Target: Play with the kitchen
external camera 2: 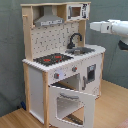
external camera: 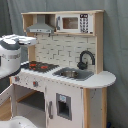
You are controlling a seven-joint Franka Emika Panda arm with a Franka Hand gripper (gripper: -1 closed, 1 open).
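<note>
One arm (external camera 2: 112, 27), white, reaches from the second exterior view's right, tip just right of the microwave there | fingers: spread cannot be told | kitchen (external camera 2: 60, 65) stands on a wood floor (external camera 2: 107, 107) against a grey curtain (external camera 2: 10, 50) | oven door (external camera 2: 70, 102) hangs open | stovetop (external camera: 40, 65) left of sink (external camera: 72, 74) in the first exterior view | microwave (external camera: 74, 23) top right.

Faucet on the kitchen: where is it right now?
The black faucet stands behind the sink, under the microwave. In the first exterior view it is right of the stovetop.
</note>
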